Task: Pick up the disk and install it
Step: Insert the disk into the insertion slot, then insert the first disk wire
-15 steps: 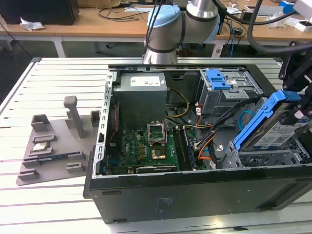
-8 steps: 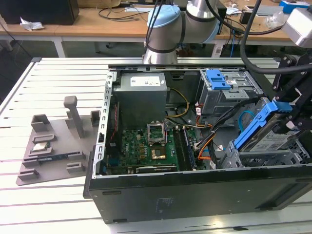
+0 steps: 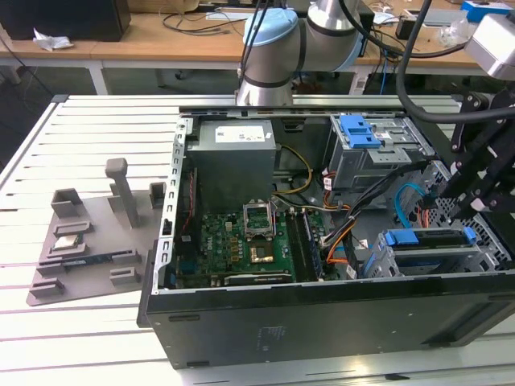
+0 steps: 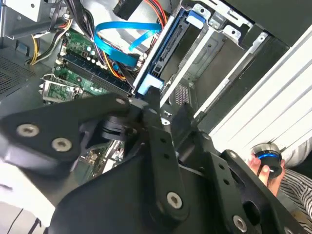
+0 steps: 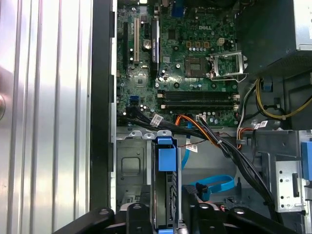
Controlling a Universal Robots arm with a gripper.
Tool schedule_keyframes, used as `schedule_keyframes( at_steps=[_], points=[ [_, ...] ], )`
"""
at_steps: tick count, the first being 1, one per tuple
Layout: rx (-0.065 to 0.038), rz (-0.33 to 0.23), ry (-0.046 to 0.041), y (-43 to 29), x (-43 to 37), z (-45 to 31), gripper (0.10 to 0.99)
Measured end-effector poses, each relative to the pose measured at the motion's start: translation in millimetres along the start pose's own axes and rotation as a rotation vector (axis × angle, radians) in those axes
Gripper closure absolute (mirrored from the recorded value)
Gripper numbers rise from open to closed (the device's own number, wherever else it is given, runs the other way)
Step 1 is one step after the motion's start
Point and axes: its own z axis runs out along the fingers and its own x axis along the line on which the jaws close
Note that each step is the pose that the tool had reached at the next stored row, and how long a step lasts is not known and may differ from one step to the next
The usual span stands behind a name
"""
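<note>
The disk (image 3: 426,239) stands on edge in the lower drive cage at the exterior view's right of the open computer case (image 3: 241,322). Its blue carrier rail shows along the upper edge. My gripper (image 3: 465,211) hangs over the disk's end nearest the case wall. In the first wrist view the disk (image 5: 165,165) runs edge-on between my two black fingers (image 5: 140,214), which are still open, so the gripper (image 5: 167,214) is not yet shut on it. In the second wrist view the disk (image 4: 163,53) lies in the cage beyond the gripper (image 4: 167,114).
The motherboard (image 3: 241,241) fills the case floor, with the grey power supply (image 3: 233,153) behind it. A blue bracket (image 3: 358,130) tops the upper cage. Cables (image 3: 362,213) cross beside the lower cage. A grey fixture plate (image 3: 88,233) lies outside the case. A hand (image 4: 265,163) holds a small device.
</note>
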Motion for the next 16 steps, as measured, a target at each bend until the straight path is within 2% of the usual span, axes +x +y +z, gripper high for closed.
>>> schedule_keyframes(
  at_steps=[1,2,3,4,5,12,16],
  points=[
    [0.0,0.0,0.0,0.0,0.0,0.1,0.788],
    [0.0,0.0,0.0,0.0,0.0,0.1,0.788],
    [0.0,0.0,0.0,0.0,0.0,0.2,0.91],
    [0.0,0.0,0.0,0.0,0.0,0.2,0.91],
    [0.0,0.0,0.0,0.0,0.0,0.2,0.969],
    [0.0,0.0,-0.0001,0.0,0.0,0.6,0.98],
    [0.0,0.0,0.0049,-11.8,-11.8,2.4,0.98]
  ],
)
